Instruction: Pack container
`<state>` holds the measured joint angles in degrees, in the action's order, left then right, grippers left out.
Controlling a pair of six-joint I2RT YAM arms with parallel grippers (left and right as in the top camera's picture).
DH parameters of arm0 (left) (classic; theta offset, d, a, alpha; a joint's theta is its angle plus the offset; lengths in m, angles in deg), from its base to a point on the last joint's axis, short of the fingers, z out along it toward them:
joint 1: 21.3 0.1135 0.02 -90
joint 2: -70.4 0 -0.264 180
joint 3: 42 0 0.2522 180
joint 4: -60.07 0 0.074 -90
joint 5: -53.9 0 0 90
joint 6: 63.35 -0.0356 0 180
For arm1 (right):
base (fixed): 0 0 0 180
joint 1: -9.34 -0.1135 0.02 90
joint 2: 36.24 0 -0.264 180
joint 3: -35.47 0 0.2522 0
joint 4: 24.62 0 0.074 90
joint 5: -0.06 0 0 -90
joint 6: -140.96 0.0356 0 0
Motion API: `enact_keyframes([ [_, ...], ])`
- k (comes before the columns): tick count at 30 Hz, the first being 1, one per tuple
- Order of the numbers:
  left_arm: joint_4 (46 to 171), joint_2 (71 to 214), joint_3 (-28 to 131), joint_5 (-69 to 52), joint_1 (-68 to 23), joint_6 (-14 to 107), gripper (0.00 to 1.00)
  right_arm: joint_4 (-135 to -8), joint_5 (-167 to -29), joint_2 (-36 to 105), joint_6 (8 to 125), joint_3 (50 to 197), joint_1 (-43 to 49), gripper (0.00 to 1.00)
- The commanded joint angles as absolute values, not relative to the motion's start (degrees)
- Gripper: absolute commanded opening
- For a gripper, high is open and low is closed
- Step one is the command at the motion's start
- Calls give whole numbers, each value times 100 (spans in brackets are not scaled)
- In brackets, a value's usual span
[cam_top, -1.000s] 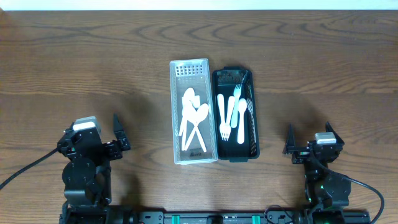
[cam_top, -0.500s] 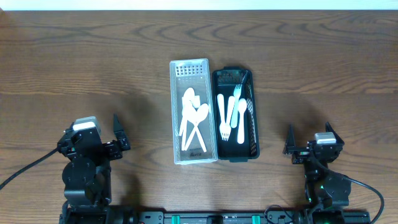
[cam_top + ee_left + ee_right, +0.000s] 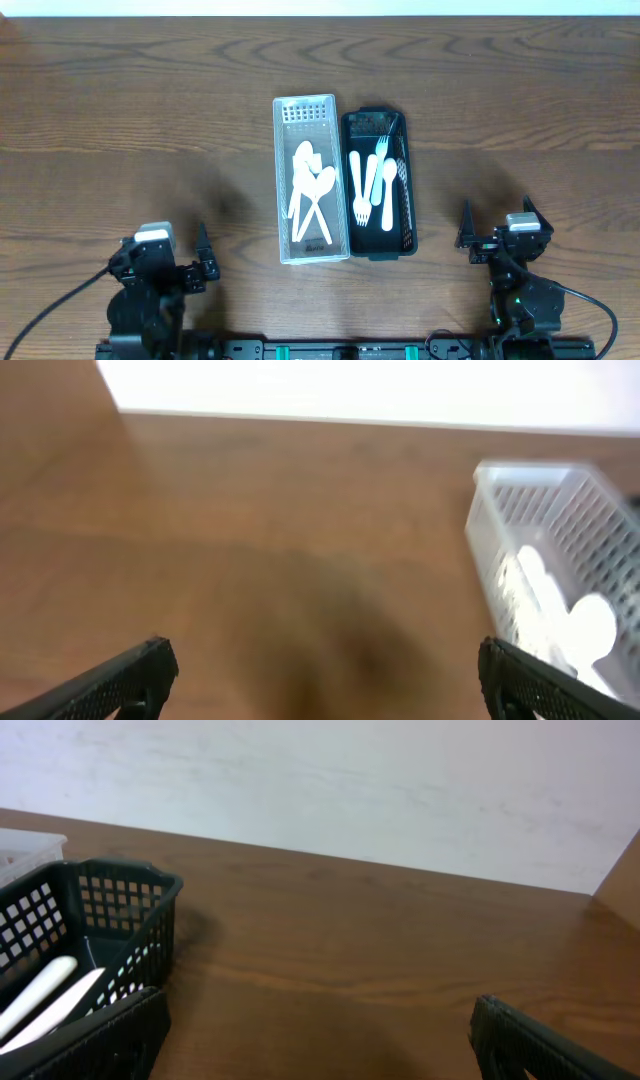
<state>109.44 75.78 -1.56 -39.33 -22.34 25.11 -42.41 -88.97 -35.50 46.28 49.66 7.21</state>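
Note:
A clear plastic basket (image 3: 311,108) stands at the table's middle and holds white spoons (image 3: 312,190). It also shows in the left wrist view (image 3: 560,540). Touching its right side is a black mesh basket (image 3: 409,215) holding white forks (image 3: 360,190) and a spoon. The black basket also shows in the right wrist view (image 3: 110,910). My left gripper (image 3: 178,268) is open and empty near the front left edge. My right gripper (image 3: 497,228) is open and empty near the front right edge.
The brown wooden table (image 3: 120,110) lies around both baskets. A white wall (image 3: 350,790) rises behind the table's far edge.
My left arm has drawn back toward the front edge and a little to the right. The right arm and both baskets have not moved.

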Motion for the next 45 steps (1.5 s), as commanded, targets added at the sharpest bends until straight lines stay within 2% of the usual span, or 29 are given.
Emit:
enact_keyframes([
  [1,10398,7231,-766,-3780,-2251,2519,98,-4263,-8934,-3563,4558,4955,664,99],
  [10,7567,7049,-2405,-3738,-2251,2561,98,-4263,-8934,-3563,4558,4955,664,99],
  [13,7001,7049,-2818,-3644,-2251,2561,98,-4263,-8934,-3563,4558,4955,664,99],
  [19,7845,7049,-2801,-3498,-2260,2366,98,-4263,-8934,-3563,4558,4955,664,99],
  [45,7786,7176,-2801,-3460,-2273,2432,98,-4263,-8934,-3563,4558,4955,664,99],
])
